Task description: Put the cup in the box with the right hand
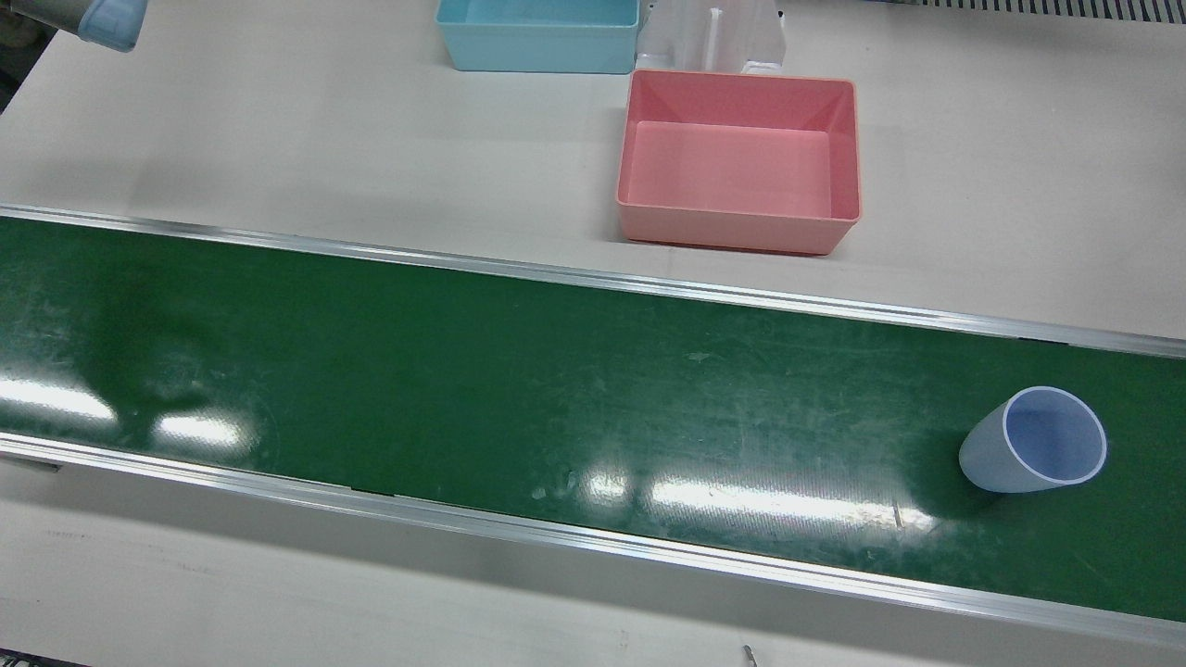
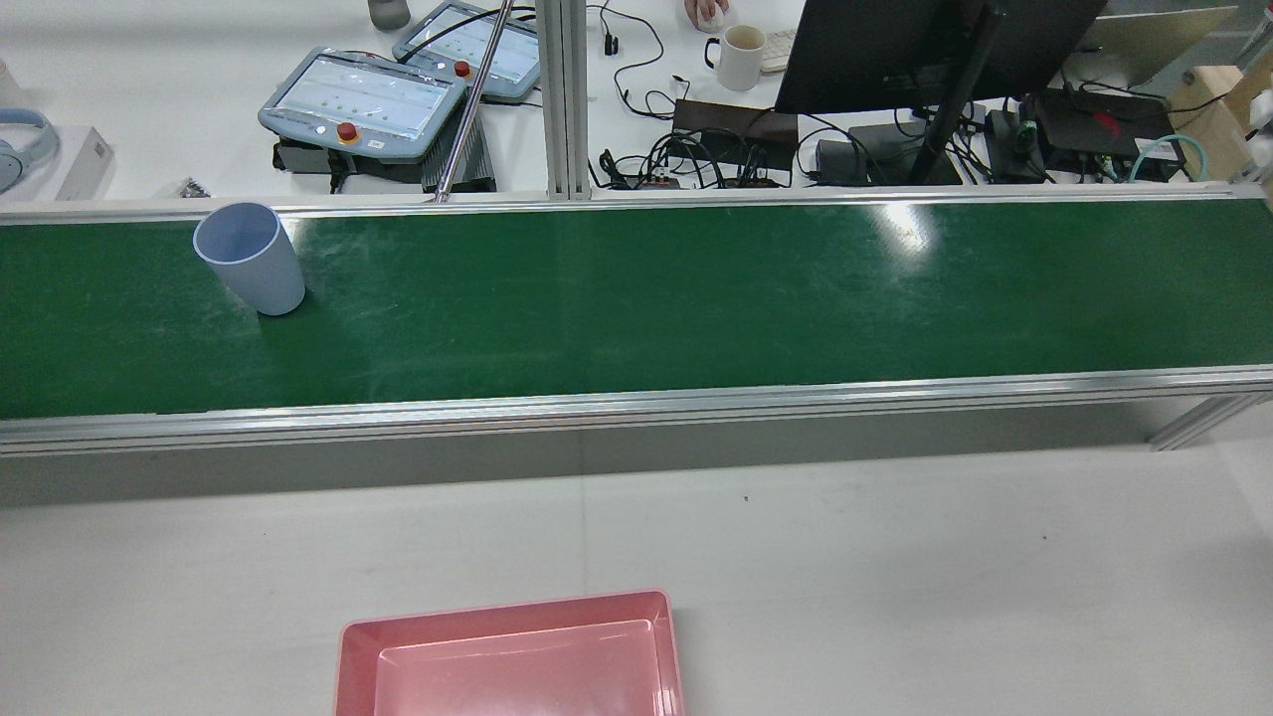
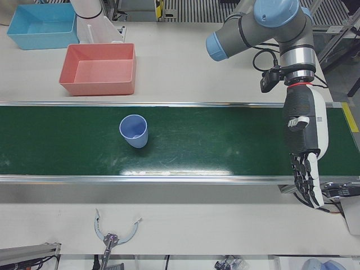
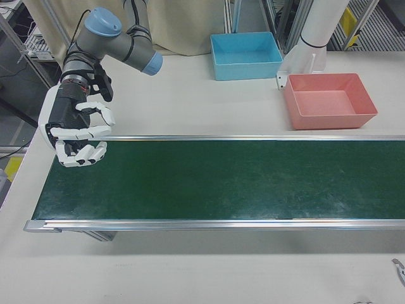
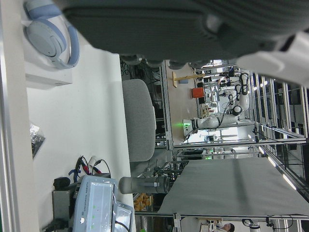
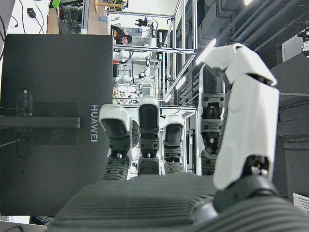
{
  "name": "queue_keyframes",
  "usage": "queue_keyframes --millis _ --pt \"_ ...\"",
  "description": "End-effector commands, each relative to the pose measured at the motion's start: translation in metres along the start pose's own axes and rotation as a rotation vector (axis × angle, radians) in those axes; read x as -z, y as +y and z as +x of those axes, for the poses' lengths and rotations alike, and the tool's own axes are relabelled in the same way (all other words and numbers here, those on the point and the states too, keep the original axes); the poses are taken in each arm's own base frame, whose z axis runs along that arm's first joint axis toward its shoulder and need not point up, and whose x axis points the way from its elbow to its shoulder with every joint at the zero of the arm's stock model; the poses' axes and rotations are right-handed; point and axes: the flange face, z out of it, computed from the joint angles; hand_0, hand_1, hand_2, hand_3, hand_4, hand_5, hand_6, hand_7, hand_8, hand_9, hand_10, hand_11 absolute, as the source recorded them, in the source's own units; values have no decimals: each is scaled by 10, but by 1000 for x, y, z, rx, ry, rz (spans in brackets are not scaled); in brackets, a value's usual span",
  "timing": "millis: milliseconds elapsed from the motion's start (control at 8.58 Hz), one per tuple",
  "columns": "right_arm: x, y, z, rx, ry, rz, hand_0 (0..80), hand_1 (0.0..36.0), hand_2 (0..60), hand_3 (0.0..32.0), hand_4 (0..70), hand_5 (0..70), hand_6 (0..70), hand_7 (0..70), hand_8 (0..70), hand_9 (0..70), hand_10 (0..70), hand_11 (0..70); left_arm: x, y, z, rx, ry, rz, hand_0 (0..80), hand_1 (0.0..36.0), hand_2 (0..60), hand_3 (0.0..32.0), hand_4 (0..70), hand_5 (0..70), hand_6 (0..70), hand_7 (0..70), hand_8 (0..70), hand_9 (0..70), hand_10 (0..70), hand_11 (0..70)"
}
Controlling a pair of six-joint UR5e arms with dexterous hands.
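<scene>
A pale blue cup (image 1: 1033, 440) (image 2: 249, 257) (image 3: 134, 130) stands upright and alone on the green conveyor belt (image 1: 463, 371), on the robot's left half. The pink box (image 1: 732, 232) (image 2: 497, 610) (image 3: 95, 87) (image 4: 332, 120) sits empty on the white table behind the belt. My right hand (image 4: 76, 133) hovers over the belt's far end on the robot's right, a long way from the cup; its fingers are loosely curled and apart, holding nothing. My left hand (image 3: 304, 152) hangs over the opposite end of the belt, fingers stretched forward, empty.
A blue box (image 1: 537, 46) (image 4: 247, 54) and a white arm pedestal (image 1: 713, 37) stand beside the pink box. Beyond the belt in the rear view are teach pendants (image 2: 363, 99), a monitor (image 2: 925, 50), a mug (image 2: 741, 57) and cables. A small tool (image 3: 115, 236) lies on the front table.
</scene>
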Motion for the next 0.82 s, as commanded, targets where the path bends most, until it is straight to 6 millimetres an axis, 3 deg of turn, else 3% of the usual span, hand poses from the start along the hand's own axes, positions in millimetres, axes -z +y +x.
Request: queue_keyframes --millis 0,699 --pt "-1 -1 0 0 1 1 569 240 332 0 610 127 224 700 392 567 469 666 0 0 0 -1 0 0 0 0 0 0 0 0 0 0 0 0 0 0" --pt "0 -1 0 0 1 2 567 239 332 0 595 125 220 700 385 558 461 656 0 0 0 -1 0 0 0 0 0 0 0 0 0 0 0 0 0 0"
